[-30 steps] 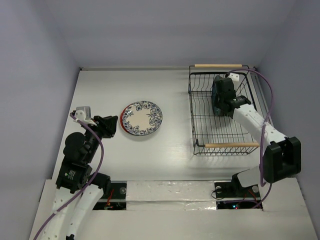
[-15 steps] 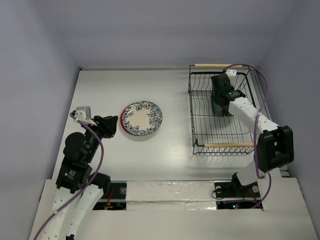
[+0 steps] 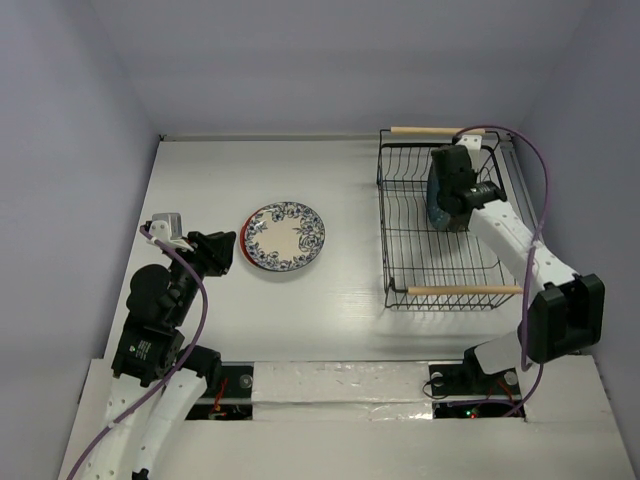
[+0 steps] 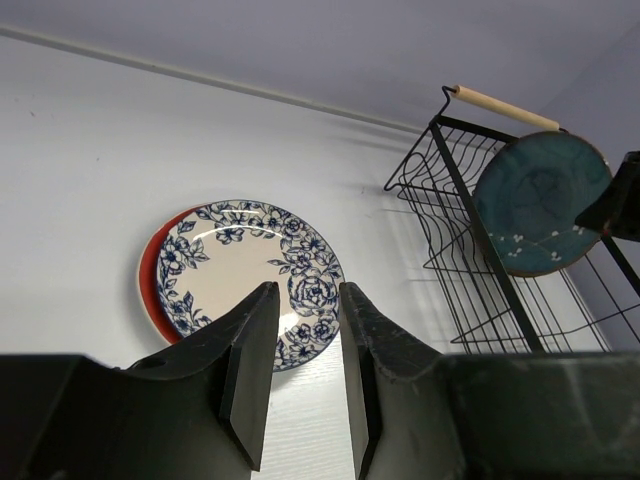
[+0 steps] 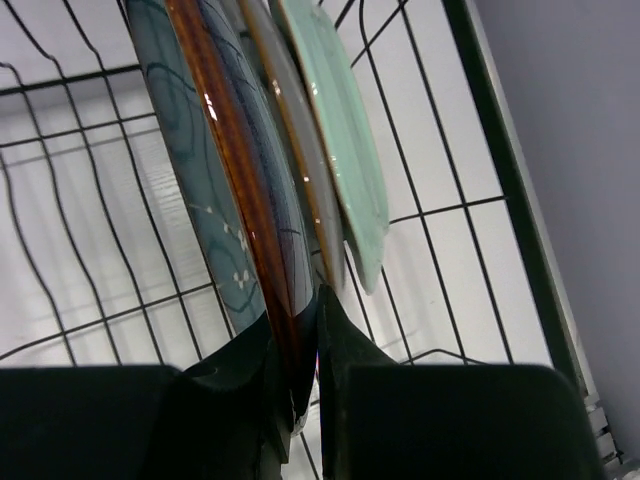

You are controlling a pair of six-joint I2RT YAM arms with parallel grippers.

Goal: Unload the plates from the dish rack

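The black wire dish rack [image 3: 400, 262] stands at the right, also in the left wrist view [image 4: 441, 176]. In it stand a dark teal plate [image 5: 190, 180], a brown-rimmed plate [image 5: 309, 190] and a mint green plate [image 5: 345, 150], all on edge. My right gripper [image 5: 300, 320] is shut on the teal plate's rim; from above it [image 3: 447, 190] sits inside the rack. The teal plate also shows in the left wrist view [image 4: 540, 200]. A blue floral plate [image 3: 287, 236] lies on a red plate [image 3: 243, 247] on the table. My left gripper [image 4: 308, 290] is open and empty, just left of that stack [image 3: 228, 250].
The rack has wooden handles at its far end [image 3: 436, 130] and near end [image 3: 462, 290]. Grey walls close in the white table [image 3: 250, 170] at the back and sides. The right arm's purple cable [image 3: 540, 190] loops over the rack's right side.
My right wrist has shifted slightly right inside the rack, still holding the teal plate's rim. The left arm and the stacked plates have not moved.
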